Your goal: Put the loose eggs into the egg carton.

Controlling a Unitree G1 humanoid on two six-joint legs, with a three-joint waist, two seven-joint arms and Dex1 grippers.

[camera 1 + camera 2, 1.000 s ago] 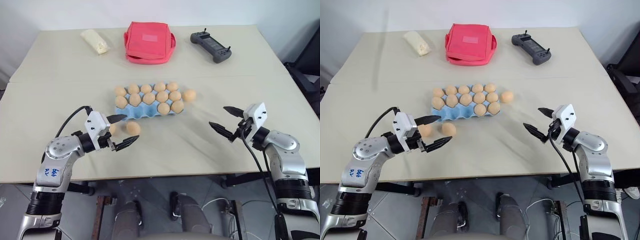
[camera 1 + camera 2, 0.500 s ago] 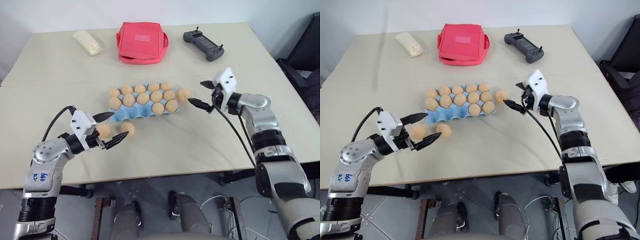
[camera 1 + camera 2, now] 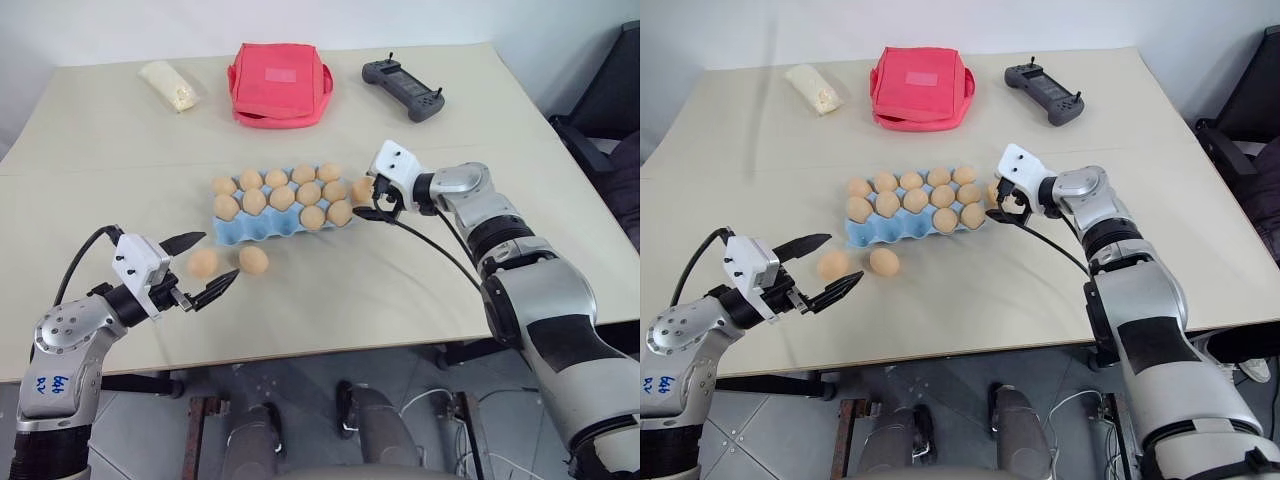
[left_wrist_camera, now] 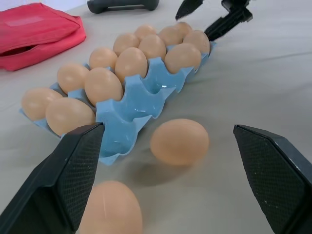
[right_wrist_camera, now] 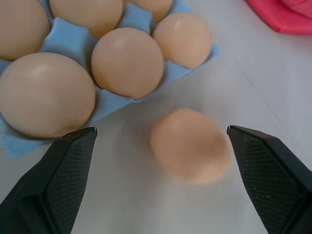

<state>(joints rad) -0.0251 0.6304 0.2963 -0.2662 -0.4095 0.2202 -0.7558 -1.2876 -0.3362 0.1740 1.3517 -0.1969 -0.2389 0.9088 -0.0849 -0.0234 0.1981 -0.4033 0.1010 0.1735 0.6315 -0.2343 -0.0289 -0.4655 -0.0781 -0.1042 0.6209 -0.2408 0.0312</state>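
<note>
A pale beige surface [image 3: 420,290] is seen from above, with a red bag [image 3: 278,82], a black controller [image 3: 403,88] and a small pale packet [image 3: 172,85] lined along its far edge. Near the middle lies the light blue egg carton [image 3: 262,222], most of its cups filled with tan eggs — at least one near-row cup is seen empty in the left wrist view.

Three loose eggs are found outside it. Two of them [image 3: 204,263] [image 3: 253,260] rest side by side on the surface just in front of the carton's left end. The third egg [image 5: 190,145] lies on the surface just beside the carton's right end.

The left gripper [image 3: 201,269] is held low in front of the two eggs, its fingers [image 4: 70,170] spread wide with nothing between them. The right gripper [image 3: 1004,204] is placed at the carton's right end, its fingers [image 5: 63,165] spread wide on either side of the third egg — not closed on it, with a gap visible on only one side.
</note>
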